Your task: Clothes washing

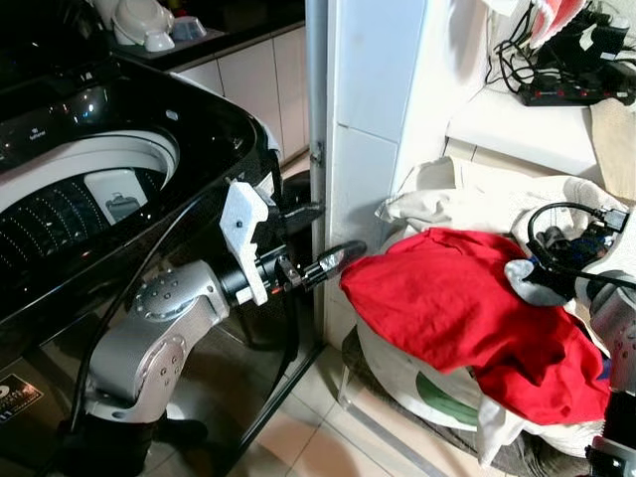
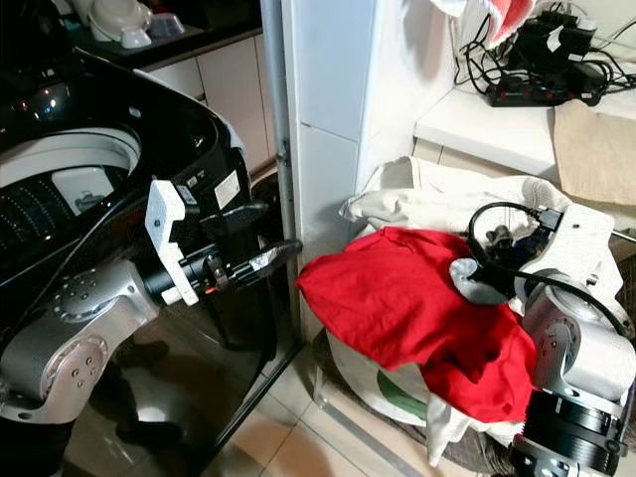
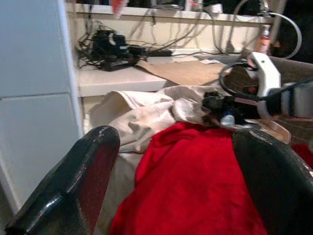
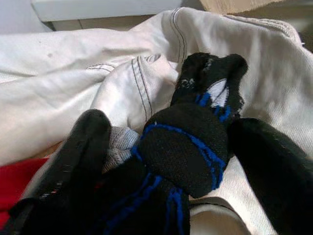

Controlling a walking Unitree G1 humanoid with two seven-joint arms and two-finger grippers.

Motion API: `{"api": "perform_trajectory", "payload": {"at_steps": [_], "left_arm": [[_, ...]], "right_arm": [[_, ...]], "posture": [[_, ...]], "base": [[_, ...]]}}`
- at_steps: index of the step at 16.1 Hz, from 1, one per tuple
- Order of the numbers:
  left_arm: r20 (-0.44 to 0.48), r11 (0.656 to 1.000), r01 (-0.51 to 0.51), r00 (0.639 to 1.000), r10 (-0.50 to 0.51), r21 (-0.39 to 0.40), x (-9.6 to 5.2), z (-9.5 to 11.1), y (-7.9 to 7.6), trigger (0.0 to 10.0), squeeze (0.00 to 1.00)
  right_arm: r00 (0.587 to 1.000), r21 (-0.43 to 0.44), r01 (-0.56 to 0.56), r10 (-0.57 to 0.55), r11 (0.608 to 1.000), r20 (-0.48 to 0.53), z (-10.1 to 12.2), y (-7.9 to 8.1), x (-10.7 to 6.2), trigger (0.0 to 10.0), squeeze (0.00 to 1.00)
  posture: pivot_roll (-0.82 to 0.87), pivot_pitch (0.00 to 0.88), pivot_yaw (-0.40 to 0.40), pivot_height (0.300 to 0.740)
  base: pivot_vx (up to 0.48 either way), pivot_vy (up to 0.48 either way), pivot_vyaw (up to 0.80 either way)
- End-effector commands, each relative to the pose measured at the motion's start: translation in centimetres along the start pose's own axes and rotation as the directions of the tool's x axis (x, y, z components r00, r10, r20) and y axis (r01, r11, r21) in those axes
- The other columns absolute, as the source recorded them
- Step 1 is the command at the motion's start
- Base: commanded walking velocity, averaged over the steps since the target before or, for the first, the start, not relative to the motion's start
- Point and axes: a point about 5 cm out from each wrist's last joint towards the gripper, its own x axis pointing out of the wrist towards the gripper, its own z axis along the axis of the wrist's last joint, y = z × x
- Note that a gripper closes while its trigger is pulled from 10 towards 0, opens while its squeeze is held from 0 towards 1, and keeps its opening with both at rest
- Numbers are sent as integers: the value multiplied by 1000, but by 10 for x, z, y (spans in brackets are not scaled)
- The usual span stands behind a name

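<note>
A black top-loading washing machine (image 1: 119,119) stands on the left with its drum (image 1: 70,204) uncovered. To the right a laundry basket (image 1: 427,393) is heaped with a red garment (image 1: 447,298) over cream clothes (image 1: 477,189). My left gripper (image 1: 341,231) is open in front of the washer, its fingers (image 3: 73,186) pointing at the red garment (image 3: 190,186) just short of its edge. At the pile's right side my right gripper (image 4: 176,166) is down in the clothes. It is open, its fingers (image 4: 78,156) straddling a black sock with blue stripes (image 4: 190,142) that lies on the cream cloth (image 4: 73,93).
A white tiled pillar (image 1: 368,99) rises between washer and basket. Behind the basket a shelf (image 1: 507,119) carries a power strip and tangled cables (image 1: 566,70). Kitchen cabinets (image 1: 258,79) stand behind the washer. Tiled floor (image 1: 308,427) shows below the left arm.
</note>
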Motion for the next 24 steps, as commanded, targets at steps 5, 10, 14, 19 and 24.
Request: {"api": "perform_trajectory", "payload": {"at_steps": [5, 10, 14, 19, 24], "left_arm": [[-16, 998, 55, 998, -55, -12, -1, 1, -6, 10000, 0], [-25, 998, 56, 998, -56, -18, -3, 0, -6, 10000, 0], [-30, 998, 60, 998, -61, -20, -3, 0, -7, 10000, 0], [-25, 998, 58, 998, -59, -20, -3, 1, -7, 10000, 0], [-15, 998, 50, 999, -51, -22, -2, 2, -6, 10000, 0]], "right_arm": [[999, 8, 22, -22, 1000, -35, -4, -6, 0, 0, 0], [997, 81, 39, -33, 996, -68, -10, -9, 1, 0, 0], [997, 96, 45, -39, 994, -69, -10, -10, 2, 0, 0], [997, 107, 57, -50, 993, -65, -9, -13, 1, 0, 0], [998, 116, 53, -50, 992, -28, -2, -14, 0, 0, 0]], "posture": [[-101, 0, 22, 740], [-101, 0, 19, 740], [-100, 0, 18, 740], [-105, 0, 17, 740], [-108, 0, 17, 740]], "base": [[0, 0, 0], [0, 0, 0], [0, 0, 0], [0, 0, 0], [0, 0, 0]]}}
